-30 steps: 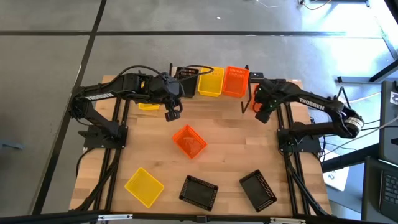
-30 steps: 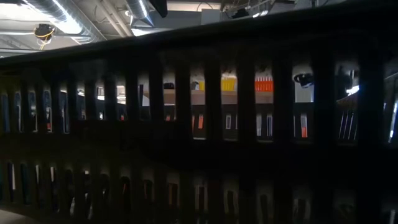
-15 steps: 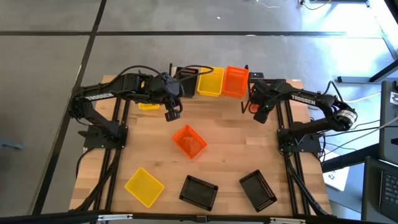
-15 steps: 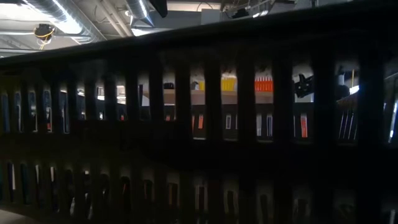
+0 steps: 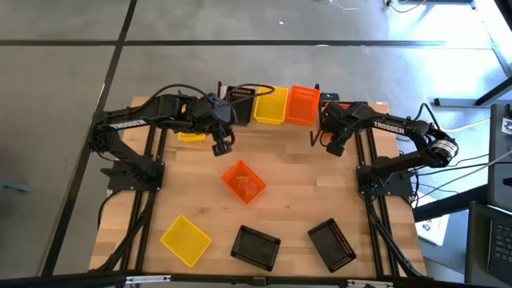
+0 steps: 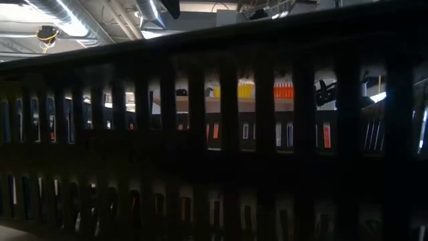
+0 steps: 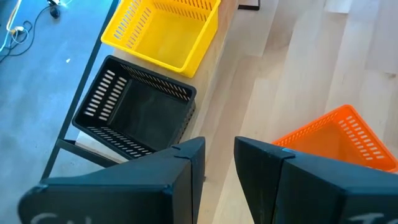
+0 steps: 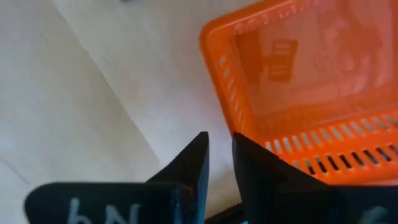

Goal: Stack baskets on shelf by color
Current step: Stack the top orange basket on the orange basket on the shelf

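Note:
The shelf (image 5: 276, 122) runs along the table's far edge with a black basket (image 5: 240, 96), a yellow basket (image 5: 270, 106) and an orange basket (image 5: 302, 104) on it. My right gripper (image 5: 334, 147) points down just right of the orange basket (image 8: 305, 81), its fingers a narrow gap apart with nothing between them. My left gripper (image 5: 222, 146) hangs in front of the shelf's left part, also open by a narrow gap (image 7: 219, 162) and bare. Another orange basket (image 5: 244, 181) rests on its base at mid-table.
Near the front edge lie a yellow basket (image 5: 186, 239) and two black baskets (image 5: 256, 246) (image 5: 332, 244). One more yellow basket (image 5: 192, 136) sits under my left arm. A dark basket wall (image 6: 200, 167) blocks most of the low view.
My right gripper has sunk a little and edged toward the shelf's orange basket, rolling slightly at the wrist. Its finger gap is unchanged.

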You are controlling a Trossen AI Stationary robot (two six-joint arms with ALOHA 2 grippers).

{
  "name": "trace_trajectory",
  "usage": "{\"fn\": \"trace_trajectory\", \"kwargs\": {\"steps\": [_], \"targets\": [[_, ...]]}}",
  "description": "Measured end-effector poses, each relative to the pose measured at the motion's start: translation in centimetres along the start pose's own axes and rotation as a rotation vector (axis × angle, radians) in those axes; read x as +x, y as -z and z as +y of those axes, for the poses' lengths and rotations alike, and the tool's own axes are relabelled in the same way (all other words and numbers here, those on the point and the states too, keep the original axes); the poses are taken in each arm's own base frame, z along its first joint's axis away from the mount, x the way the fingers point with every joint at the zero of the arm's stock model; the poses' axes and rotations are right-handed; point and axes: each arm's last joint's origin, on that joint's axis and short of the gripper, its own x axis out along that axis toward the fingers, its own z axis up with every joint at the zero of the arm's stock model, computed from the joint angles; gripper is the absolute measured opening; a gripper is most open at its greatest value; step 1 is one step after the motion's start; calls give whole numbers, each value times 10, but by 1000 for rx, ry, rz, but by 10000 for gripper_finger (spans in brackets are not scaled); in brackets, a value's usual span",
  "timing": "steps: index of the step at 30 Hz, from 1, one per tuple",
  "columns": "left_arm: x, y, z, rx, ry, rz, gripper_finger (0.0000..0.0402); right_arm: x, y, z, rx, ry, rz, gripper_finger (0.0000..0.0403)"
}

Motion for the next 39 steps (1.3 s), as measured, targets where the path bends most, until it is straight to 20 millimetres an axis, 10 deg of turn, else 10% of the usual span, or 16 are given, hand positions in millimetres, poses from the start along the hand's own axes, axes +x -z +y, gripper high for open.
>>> {"fn": "trace_trajectory", "kwargs": {"steps": [39], "targets": [[0,0,0,-26,0,0,78,4,1,-30,-74,9,-89,70]]}}
